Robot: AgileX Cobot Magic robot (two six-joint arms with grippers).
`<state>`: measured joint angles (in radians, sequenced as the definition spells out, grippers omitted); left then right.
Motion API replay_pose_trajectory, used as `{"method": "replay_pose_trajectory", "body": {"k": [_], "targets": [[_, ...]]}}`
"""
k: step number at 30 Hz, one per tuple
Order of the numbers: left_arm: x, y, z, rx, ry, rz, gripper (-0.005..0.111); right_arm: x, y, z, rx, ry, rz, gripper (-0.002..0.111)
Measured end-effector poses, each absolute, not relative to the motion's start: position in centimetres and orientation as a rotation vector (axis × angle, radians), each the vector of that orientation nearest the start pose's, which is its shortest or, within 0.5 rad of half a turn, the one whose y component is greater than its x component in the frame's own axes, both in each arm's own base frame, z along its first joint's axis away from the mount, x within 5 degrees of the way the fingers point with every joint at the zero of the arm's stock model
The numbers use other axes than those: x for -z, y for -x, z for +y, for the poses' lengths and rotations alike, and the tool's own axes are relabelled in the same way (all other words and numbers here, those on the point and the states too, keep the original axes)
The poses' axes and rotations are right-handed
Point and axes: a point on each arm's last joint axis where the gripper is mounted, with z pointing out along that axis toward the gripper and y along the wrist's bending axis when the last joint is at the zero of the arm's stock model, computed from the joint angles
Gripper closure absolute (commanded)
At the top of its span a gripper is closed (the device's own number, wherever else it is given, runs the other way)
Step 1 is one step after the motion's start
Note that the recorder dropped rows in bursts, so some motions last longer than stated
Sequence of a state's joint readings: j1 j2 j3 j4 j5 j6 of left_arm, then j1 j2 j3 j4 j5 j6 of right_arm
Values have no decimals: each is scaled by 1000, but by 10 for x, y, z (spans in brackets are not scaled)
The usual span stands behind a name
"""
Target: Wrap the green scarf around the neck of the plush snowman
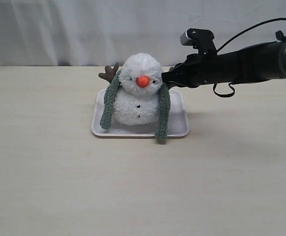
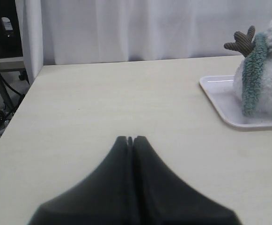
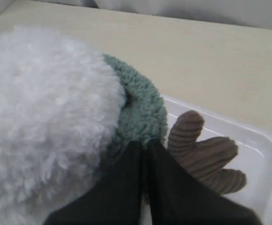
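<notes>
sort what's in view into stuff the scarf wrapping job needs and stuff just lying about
For the job:
green scarf, hanging behind the neck, ends down both sides
plush snowman
right gripper, shut, tips at the scarf

Just there:
white tray under the snowman
table
curtain
left gripper, shut, away from the snowman

Green scarf (image 1: 163, 110) over upright plush snowman (image 1: 133, 107)

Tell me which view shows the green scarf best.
Exterior view: the green scarf shows both ends hanging down the plush snowman's sides. Left wrist catches one strand; right wrist only a close patch beside the head.
</notes>
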<state>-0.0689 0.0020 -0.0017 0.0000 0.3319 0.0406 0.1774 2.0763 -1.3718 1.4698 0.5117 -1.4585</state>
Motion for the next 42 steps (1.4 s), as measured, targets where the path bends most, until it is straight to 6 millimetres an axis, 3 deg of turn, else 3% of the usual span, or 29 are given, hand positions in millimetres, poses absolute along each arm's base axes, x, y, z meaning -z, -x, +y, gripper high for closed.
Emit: {"method": "replay_pose_trajectory", "body": {"k": [15, 19, 24, 28, 34, 42], "targets": [[-184, -54, -3, 4, -109, 1811, 107, -162, -429, 129, -730, 616, 2178, 104], [-185, -54, -3, -18, -124, 1798, 107, -180, -424, 128, -702, 649, 2177, 104], [-185, -54, -2, -24, -128, 1794, 107, -237, -406, 122, -650, 640, 2084, 104], [-189, -55, -3, -23, -126, 1756, 107, -252, -386, 113, -578, 580, 2071, 104], [-199, -56, -3, -20, -122, 1644, 107, -275, -350, 98, -466, 491, 2012, 104], [-199, -56, -3, -19, -122, 1637, 107, -333, -290, 88, -453, 506, 1829, 104]]}}
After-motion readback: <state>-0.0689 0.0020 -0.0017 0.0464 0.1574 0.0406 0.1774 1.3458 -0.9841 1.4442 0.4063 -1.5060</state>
